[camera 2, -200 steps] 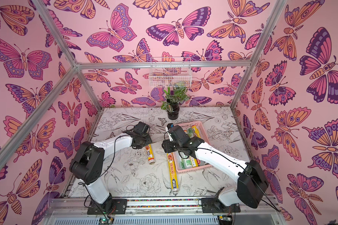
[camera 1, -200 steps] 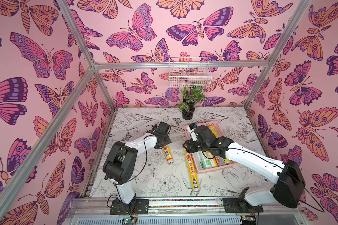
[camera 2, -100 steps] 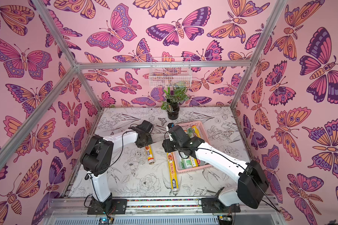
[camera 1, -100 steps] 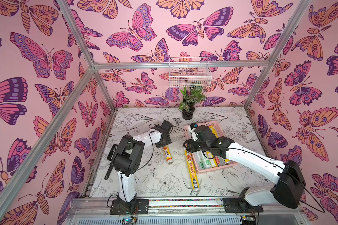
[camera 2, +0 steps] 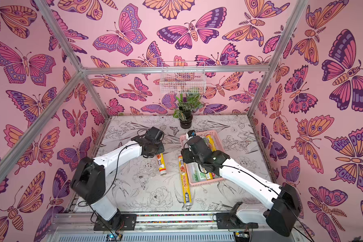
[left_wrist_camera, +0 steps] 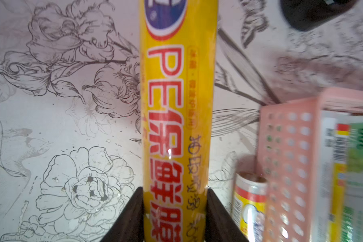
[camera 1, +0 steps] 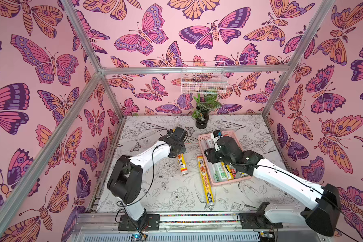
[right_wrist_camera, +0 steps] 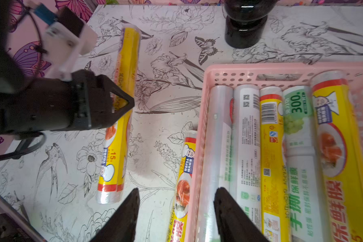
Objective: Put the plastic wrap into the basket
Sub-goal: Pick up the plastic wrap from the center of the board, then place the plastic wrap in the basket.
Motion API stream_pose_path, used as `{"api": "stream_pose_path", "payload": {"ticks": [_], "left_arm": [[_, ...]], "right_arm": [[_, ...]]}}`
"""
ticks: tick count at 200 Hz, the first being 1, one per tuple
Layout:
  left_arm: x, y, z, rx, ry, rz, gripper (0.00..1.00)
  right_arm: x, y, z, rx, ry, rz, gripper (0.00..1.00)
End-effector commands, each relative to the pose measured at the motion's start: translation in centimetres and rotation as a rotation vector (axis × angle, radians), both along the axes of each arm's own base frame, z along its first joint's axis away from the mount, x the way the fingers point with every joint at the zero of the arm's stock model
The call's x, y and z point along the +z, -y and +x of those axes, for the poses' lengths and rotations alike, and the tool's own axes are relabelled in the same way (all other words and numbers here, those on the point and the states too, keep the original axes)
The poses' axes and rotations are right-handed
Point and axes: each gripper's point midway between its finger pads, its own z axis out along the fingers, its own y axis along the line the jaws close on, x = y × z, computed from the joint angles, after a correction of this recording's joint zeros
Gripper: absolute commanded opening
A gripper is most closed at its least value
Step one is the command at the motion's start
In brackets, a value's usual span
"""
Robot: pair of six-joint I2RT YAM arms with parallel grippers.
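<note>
My left gripper [left_wrist_camera: 174, 191] is shut on a yellow roll of plastic wrap [left_wrist_camera: 176, 104] held up off the table left of the pink basket [camera 1: 231, 182]; the right wrist view shows the same grip [right_wrist_camera: 126, 102] on that roll [right_wrist_camera: 113, 157]. A longer yellow roll [camera 1: 205, 184] lies along the basket's left wall. My right gripper [right_wrist_camera: 176, 191] is open, hovering over that roll [right_wrist_camera: 183, 178] and the basket's left wall [right_wrist_camera: 199, 146]. Several yellow and silvery-white rolls [right_wrist_camera: 270, 136] lie side by side inside the basket.
A black plant pot [camera 1: 201, 123] stands at the back of the table, behind the basket. A white wire basket [camera 1: 203, 83] hangs on the back wall. Both arms' wrists are close together over the middle of the table.
My left gripper has closed on the yellow roll, and the left arm's elbow has shifted. The right arm has moved up and to the right.
</note>
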Motion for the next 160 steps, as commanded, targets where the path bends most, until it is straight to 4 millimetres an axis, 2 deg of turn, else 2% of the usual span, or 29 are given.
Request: {"api": "stream_pose_path", "payload": {"ticks": [1, 34, 72, 112, 160], "left_arm": [[3.1, 1.4, -0.6, -0.008, 0.083, 0.004, 0.28], [6.5, 6.9, -1.8, -0.074, 0.149, -0.098, 0.28], [6.9, 12.8, -1.9, -0.131, 0.136, -0.229, 0.27], [6.3, 19.6, -2.0, -0.187, 0.082, -0.41, 0.27], [3.2, 25.1, -1.9, -0.198, -0.014, -0.511, 0.27]], "right_arm": [[0.6, 2.8, 0.6, -0.09, 0.049, -0.036, 0.61], [1.1, 6.3, 1.1, -0.193, 0.055, -0.004, 0.61], [1.0, 10.5, 1.5, -0.303, 0.048, 0.003, 0.61], [0.0, 13.2, 1.1, -0.365, 0.033, -0.018, 0.61], [-1.3, 14.0, 0.7, -0.381, 0.004, -0.031, 0.62]]}}
